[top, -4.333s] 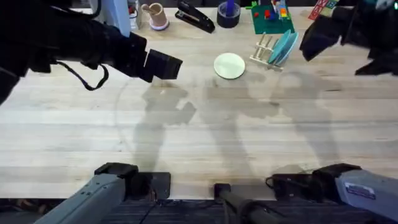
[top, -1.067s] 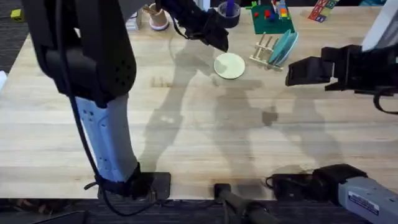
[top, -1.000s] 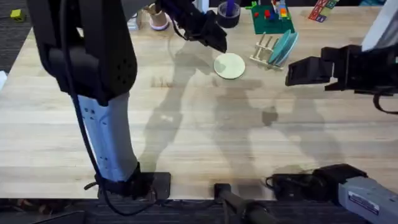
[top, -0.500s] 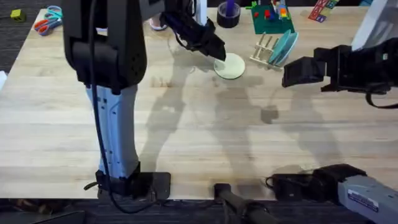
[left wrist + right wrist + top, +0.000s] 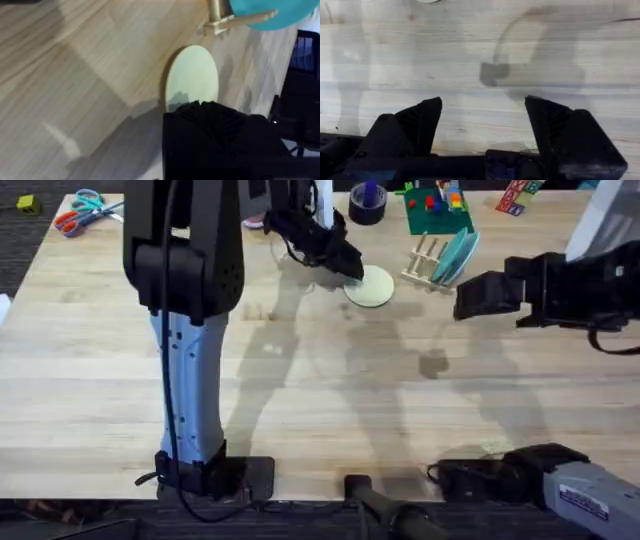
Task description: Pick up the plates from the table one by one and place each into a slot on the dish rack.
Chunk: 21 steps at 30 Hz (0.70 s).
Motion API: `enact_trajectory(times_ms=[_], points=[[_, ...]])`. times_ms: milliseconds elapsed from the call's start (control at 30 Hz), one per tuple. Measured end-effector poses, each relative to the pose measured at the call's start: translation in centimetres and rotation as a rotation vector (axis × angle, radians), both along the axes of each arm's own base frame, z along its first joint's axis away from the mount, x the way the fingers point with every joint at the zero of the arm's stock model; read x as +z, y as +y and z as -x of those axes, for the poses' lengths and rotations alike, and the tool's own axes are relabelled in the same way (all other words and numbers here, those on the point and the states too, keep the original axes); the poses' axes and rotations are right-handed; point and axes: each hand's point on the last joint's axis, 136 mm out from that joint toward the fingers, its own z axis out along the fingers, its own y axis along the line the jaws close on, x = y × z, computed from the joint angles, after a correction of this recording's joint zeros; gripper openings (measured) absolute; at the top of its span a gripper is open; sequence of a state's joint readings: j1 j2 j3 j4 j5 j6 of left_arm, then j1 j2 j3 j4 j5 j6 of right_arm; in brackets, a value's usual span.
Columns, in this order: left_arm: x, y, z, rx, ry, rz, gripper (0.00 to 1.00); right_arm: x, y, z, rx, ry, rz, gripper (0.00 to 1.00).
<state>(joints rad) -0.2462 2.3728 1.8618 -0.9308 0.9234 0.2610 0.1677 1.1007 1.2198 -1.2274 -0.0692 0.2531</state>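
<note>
Left gripper (image 5: 345, 265) has dropped onto the cream plate's (image 5: 371, 286) near edge, just beside the dish rack (image 5: 428, 262); its grip I cannot tell. Blue plate (image 5: 461, 252) sits racked. Right gripper (image 5: 482, 125) hangs spread, empty, over the counter (image 5: 330, 400).

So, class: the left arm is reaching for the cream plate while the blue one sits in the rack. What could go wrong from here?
1. The cream plate lies flat on the table, so the left end effector at its edge may push it rather than lift it.
2. A pushed plate could hit the nearby dish rack and unseat the blue plate.
3. The right end effector hovers open close by; the arms might collide.
</note>
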Motion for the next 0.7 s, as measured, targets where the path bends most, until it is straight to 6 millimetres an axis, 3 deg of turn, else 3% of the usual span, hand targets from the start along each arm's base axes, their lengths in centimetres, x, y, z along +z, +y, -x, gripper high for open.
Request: enact_trajectory(times_ms=[700], points=[[-1.3,-0.1,0.0,0.012,0.057,0.037,0.039,-0.1,0.0,0.2,0.0,0.008,0.001,0.995]])
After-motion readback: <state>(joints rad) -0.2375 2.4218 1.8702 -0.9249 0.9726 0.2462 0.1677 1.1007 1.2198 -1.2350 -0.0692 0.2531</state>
